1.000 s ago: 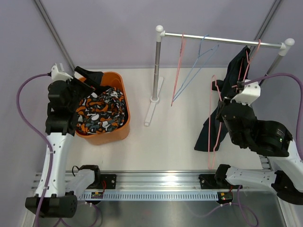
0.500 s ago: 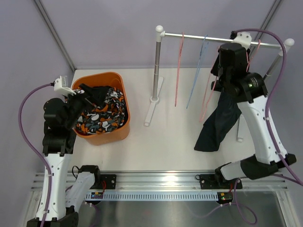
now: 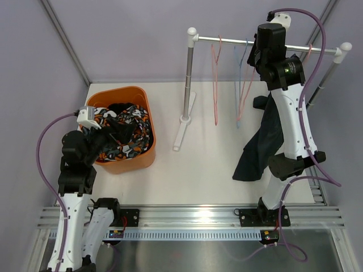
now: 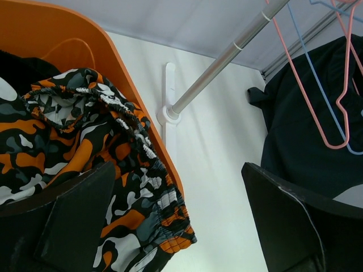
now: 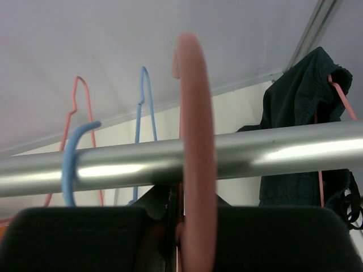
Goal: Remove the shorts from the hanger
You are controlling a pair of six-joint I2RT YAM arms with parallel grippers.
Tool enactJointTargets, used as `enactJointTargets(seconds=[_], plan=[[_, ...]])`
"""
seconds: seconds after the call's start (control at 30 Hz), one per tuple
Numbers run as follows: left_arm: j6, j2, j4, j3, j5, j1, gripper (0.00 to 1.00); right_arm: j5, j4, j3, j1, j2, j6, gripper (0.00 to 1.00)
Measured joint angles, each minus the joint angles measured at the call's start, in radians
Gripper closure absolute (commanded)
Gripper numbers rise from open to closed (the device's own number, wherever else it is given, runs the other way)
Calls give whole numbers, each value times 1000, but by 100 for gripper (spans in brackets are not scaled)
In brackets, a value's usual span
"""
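The white table (image 3: 204, 170) carries few things. At its left side stands an orange bin (image 3: 130, 161), filled with clothes. Near the middle, toward the far side, lies the flat white foot (image 3: 180, 136) of the clothes rack. At the right, the dark navy shorts (image 3: 258, 153) hang low; if they touch the table, I cannot tell.

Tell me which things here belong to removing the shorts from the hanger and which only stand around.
Belong: dark navy cloth shorts; pink wire hanger carrying them; right claw gripping a second pink wire hanger; orange-black-white camouflage cloth shorts, already removed.
Around: orange plastic bin; silver metal rail; blue wire hanger.
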Motion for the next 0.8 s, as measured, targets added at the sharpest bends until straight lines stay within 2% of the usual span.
enactJointTargets(seconds=[0.5, 0.6, 0.8], plan=[[53, -43, -42, -77, 0, 0, 1, -109, 18, -145, -71, -3, -82, 100], [55, -43, -42, -77, 0, 0, 1, -150, 27, -160, -85, -8, -86, 95], [60, -42, -43, -77, 0, 0, 1, -184, 31, -213, -107, -43, -82, 94]])
